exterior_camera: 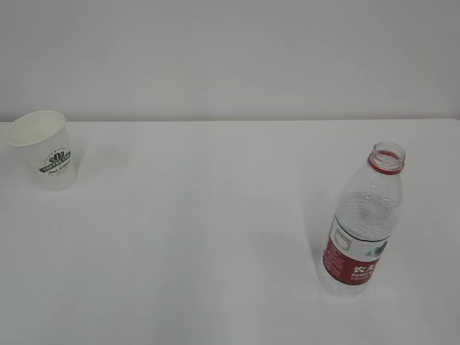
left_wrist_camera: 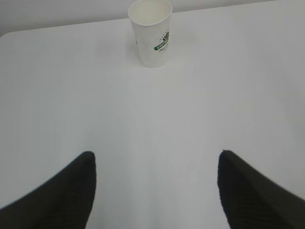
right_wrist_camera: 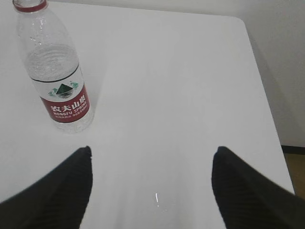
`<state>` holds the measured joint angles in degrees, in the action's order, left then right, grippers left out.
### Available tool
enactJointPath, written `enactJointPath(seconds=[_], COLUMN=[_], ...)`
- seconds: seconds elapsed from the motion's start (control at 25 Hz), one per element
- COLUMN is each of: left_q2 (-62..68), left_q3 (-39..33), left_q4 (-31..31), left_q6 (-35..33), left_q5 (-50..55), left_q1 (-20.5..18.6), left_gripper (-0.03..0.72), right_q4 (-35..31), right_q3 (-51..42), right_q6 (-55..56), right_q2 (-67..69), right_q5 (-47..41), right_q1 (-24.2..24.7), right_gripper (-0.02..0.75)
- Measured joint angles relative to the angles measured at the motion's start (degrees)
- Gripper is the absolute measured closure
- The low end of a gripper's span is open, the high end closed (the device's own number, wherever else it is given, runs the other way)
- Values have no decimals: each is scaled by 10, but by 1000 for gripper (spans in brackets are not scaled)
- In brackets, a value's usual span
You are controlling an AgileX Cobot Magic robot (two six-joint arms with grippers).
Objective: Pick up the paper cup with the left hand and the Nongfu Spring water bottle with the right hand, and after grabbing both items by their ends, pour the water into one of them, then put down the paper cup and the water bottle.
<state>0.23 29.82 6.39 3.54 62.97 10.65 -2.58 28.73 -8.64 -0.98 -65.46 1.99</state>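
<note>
White table (exterior_camera: pixel 215 237), pale wall (exterior_camera: pixel 230 57); paper cup (exterior_camera: pixel 44 149), bottle (exterior_camera: pixel 363 223) upright; left pincer (left_wrist_camera: pixel 157 191), right pincer (right_wrist_camera: pixel 151 188) spread wide, empty.

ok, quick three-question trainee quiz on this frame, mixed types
1. True or false: the Nongfu Spring water bottle stands upright with no cap on it.
2. Which pincer has the paper cup ahead of it? A) left pincer B) right pincer C) neither
3. Fill in: both pincers are ____ and hold nothing.

Key: 1 true; 2 A; 3 open. The cup stands upright at the far left of the table, the bottle at the near right, well apart.
</note>
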Motion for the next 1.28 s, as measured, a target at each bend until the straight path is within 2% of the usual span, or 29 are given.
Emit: enactJointPath(seconds=[1.28], left_q2=[0], left_q3=[0], left_q4=[0], left_q6=[0], left_q5=[0], left_q1=[0], left_gripper=[109], right_q4=[0], right_q3=[0], right_q6=[0], right_q2=[0], right_q5=[0], right_q1=[0], right_gripper=[151])
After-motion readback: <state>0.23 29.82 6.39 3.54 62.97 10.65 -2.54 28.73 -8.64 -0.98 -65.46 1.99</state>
